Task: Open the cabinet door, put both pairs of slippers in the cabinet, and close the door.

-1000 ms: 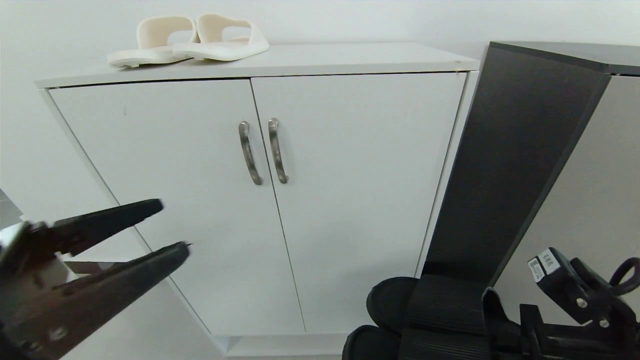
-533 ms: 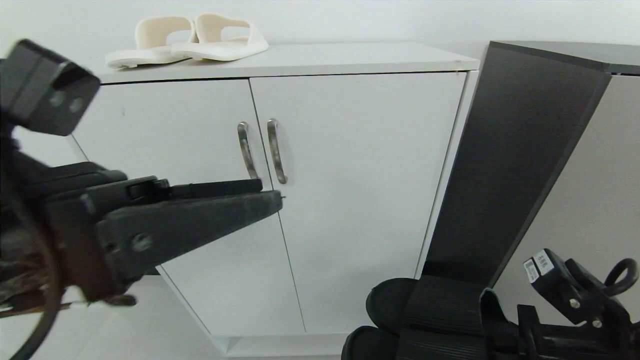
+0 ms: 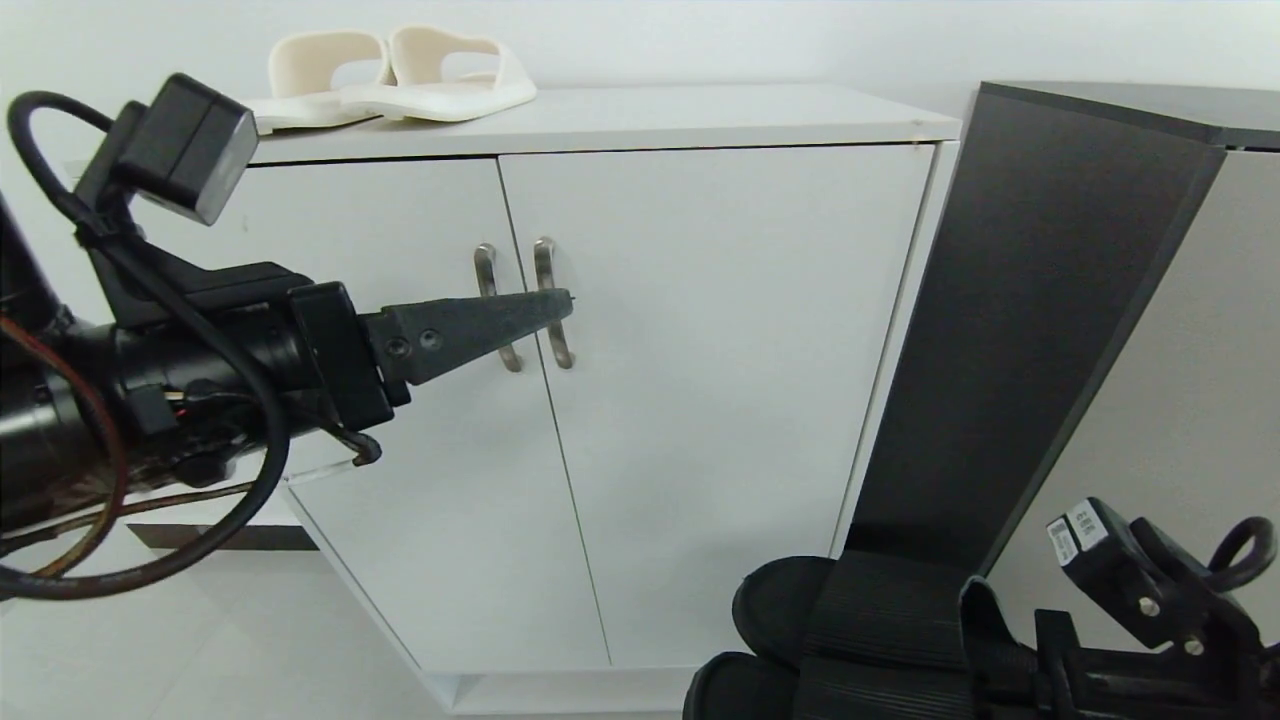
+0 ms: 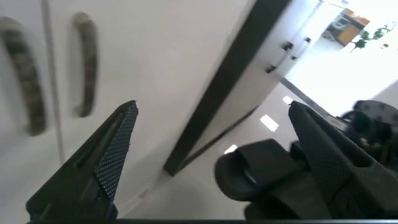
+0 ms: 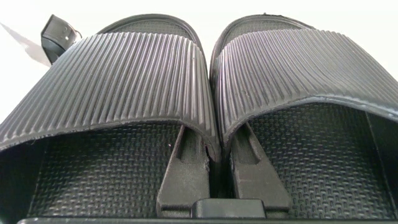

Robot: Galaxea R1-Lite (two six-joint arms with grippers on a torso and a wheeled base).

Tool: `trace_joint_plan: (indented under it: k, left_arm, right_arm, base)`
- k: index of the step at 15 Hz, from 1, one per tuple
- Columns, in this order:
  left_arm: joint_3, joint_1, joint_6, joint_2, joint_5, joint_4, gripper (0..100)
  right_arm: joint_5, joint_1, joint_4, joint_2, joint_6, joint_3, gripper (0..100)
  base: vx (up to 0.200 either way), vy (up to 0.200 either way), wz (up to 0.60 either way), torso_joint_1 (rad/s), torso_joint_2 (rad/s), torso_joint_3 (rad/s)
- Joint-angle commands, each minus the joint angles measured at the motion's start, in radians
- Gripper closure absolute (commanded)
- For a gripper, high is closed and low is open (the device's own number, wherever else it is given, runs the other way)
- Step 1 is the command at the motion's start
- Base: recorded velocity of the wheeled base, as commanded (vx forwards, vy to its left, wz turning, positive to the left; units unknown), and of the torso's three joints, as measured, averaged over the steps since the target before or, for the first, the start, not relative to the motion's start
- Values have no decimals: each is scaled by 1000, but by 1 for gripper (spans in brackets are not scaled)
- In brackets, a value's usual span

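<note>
White cabinet front [image 3: 720, 400]: handles [image 3: 557, 340] just beside the left hand [image 3: 563, 300].

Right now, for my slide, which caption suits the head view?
Open left gripper at the closed cabinet's handles; right gripper holds black slippers; cream slippers lie on top.
</note>
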Motion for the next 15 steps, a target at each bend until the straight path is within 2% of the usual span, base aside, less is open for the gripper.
trace_joint_plan:
  k: [1,15]
  left_arm:
    - [-19,39,1,49,-1,-1,0]
    - [-108,57,1,255,-1,-71,0]
  right_arm:
    - [1,1,-1,2,-1,0,100]
    - [-1,-1,-1,-9,0,2,100]
  base:
    - [0,0,0,0,0,0]
    - [0,0,0,0,0,0]
